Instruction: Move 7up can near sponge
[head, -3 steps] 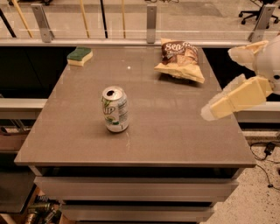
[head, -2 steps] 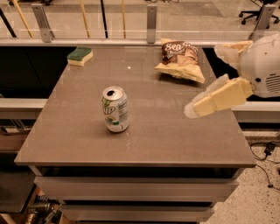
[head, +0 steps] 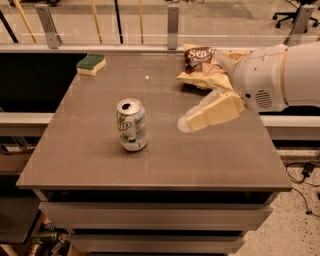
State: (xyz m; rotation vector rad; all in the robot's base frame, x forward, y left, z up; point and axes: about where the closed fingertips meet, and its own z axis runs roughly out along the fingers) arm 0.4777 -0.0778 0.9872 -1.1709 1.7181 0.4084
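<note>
Surface point(head: 225, 155): a grey-brown square top seen from the front and above, with pale stacked tiers point(head: 150, 215) beneath its near edge.

7up can point(head: 132, 125): upright just left of the middle of the surface. Its open pull-tab top faces up and its green lettering faces the near side. It stands free, with nothing touching it.

Sponge point(head: 91, 64): lies flat in the far left corner of the surface, at 11 o'clock from the can, dark green side up over a pale yellow base. It is well apart from the can, close to the far edge.

Gripper point(head: 186, 123): cream-coloured, over the surface at 3 o'clock from the can. Its tip points toward 8 o'clock, roughly at the can's lower half. A strip of bare surface separates the two — no contact.

Jaws: fully open.

Arm point(head: 275, 75): a bulky white housing that enters from the right edge at 3 o'clock, above the far right part of the surface.

Chip bag point(head: 202, 67): crinkled brown and yellow, at 1 o'clock from the can near the far edge. Its right side is hidden behind the arm.

Background: a railing with metal posts point(head: 172, 25) runs along the far edge — an office chair point(head: 295, 10) stands beyond it at 1 o'clock.
</note>
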